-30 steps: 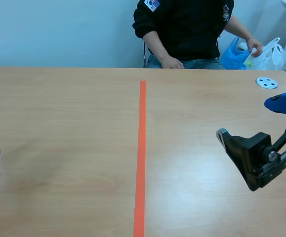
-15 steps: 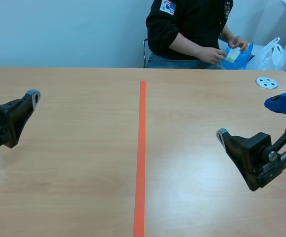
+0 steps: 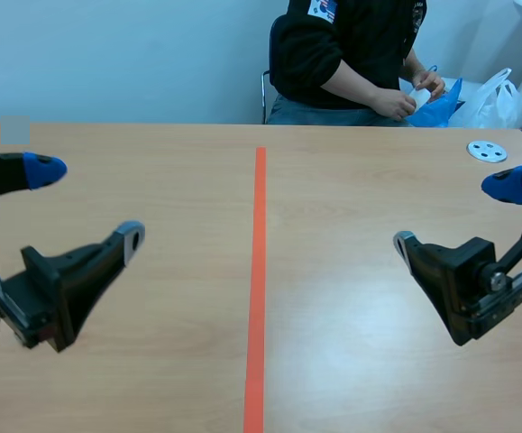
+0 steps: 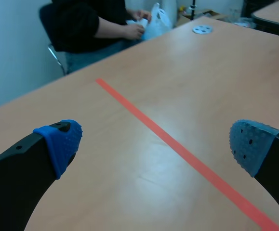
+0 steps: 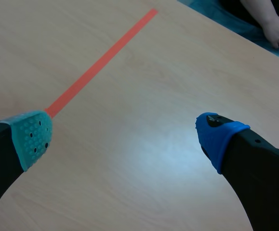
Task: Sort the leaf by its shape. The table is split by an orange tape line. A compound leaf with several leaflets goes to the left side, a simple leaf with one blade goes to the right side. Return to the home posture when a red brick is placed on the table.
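Nearest the robot, the left claw (image 3: 87, 202) hangs over the left half of the table (image 3: 170, 361). Its two fingers are spread wide with nothing between them. In its wrist view, only bare wood and a stretch of tape show between the blue pads. The right claw (image 3: 452, 215) hangs over the right half at much the same depth. It too gapes wide and holds nothing, with one teal pad and one blue pad flanking bare wood in its wrist view.

Between the two arms, the orange tape line (image 3: 258, 289) runs straight away toward the far edge. Near the far right corner, a white disc (image 3: 487, 152) lies flat on the wood.

Beyond the table sits a person (image 3: 351, 54) in a dark top. Both of the person's hands (image 3: 405, 97) are at a blue bag (image 3: 439, 106) beside a white plastic bag (image 3: 497, 97), and they hold a small white thing (image 3: 420, 95). What that is cannot be told. The leaf cannot be seen on either side of the line.
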`<state>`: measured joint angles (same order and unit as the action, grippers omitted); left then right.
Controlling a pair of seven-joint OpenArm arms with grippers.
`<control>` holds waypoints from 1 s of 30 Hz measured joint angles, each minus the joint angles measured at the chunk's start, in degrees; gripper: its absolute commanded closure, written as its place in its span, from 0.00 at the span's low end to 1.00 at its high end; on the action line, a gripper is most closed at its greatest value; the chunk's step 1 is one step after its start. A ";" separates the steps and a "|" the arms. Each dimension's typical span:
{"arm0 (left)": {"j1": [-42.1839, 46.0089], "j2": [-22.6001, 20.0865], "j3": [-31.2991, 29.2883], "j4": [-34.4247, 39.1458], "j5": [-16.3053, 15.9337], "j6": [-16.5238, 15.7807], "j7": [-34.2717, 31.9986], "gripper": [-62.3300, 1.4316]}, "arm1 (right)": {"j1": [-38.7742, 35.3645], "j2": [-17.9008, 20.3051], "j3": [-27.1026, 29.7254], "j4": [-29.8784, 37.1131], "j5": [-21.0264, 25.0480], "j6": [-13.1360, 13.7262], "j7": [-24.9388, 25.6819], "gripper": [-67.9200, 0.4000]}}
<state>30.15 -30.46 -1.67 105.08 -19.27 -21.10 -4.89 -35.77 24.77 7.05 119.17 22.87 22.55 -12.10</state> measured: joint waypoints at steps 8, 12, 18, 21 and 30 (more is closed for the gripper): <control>-0.02 2.95 4.15 -0.31 1.38 0.04 -0.02 0.00 | 0.00 0.00 0.00 0.00 0.96 0.00 0.00 0.09; -0.02 2.99 4.57 -0.35 1.38 0.04 -0.02 0.00 | 0.00 0.00 0.00 0.00 0.94 -0.02 0.00 0.09; -0.02 2.99 4.57 -0.35 1.11 0.02 -0.07 0.00 | 0.00 0.00 0.00 0.00 0.94 -0.02 0.00 0.09; -0.02 2.99 4.57 -0.35 1.09 0.02 -0.92 0.00 | 0.00 0.00 0.00 0.00 0.94 -0.02 0.00 0.09; -0.31 2.97 4.55 -0.35 1.03 0.02 -0.90 0.00 | 0.00 0.00 0.00 0.00 0.94 -0.02 0.00 0.09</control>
<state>29.85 -27.49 2.87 104.73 -18.24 -21.08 -5.78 -35.77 24.77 7.05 119.17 23.81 22.52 -12.10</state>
